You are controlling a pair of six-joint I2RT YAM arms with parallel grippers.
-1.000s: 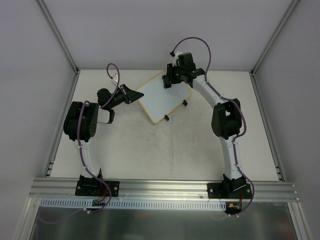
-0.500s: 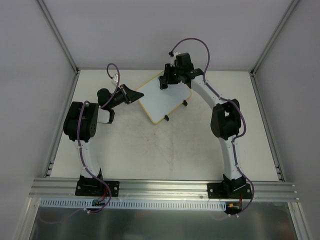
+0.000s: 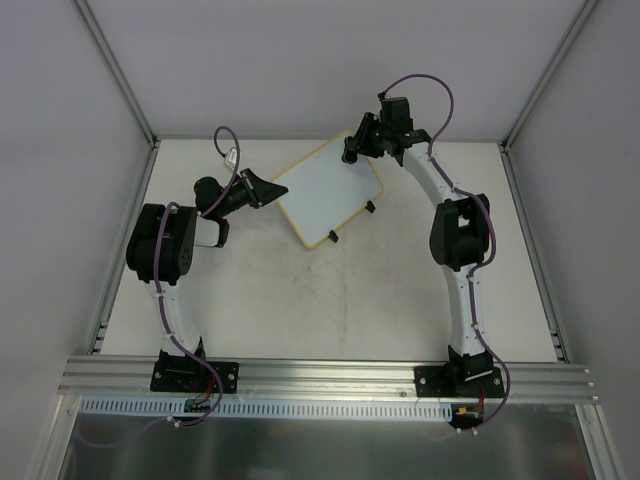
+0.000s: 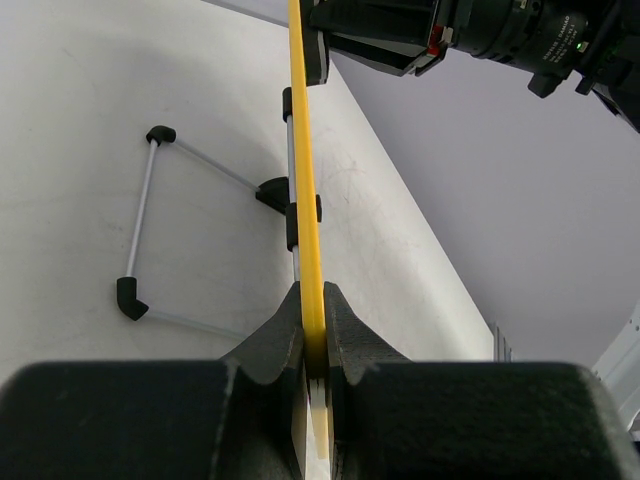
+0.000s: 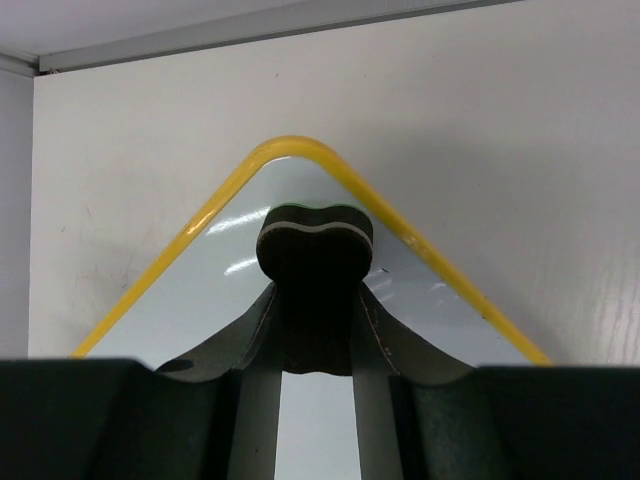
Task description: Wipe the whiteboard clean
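Observation:
The whiteboard (image 3: 328,193), white with a yellow frame, stands tilted at the back middle of the table on two black clip feet. My left gripper (image 3: 262,188) is shut on its left edge; the left wrist view shows the yellow frame (image 4: 305,200) edge-on between the jaws of the left gripper (image 4: 313,325). My right gripper (image 3: 356,150) is shut on a small black eraser (image 5: 315,250) and holds it at the board's far top corner (image 5: 300,150). The board face (image 5: 200,300) looks blank there.
A wire stand (image 4: 145,220) with black corner pieces lies on the table behind the board in the left wrist view. Grey walls and aluminium posts (image 3: 115,75) close in the back and sides. An aluminium rail (image 3: 330,375) runs along the near edge.
My right gripper with the eraser has moved right and back along the board's top edge to its far corner. The left gripper and the board have not moved.

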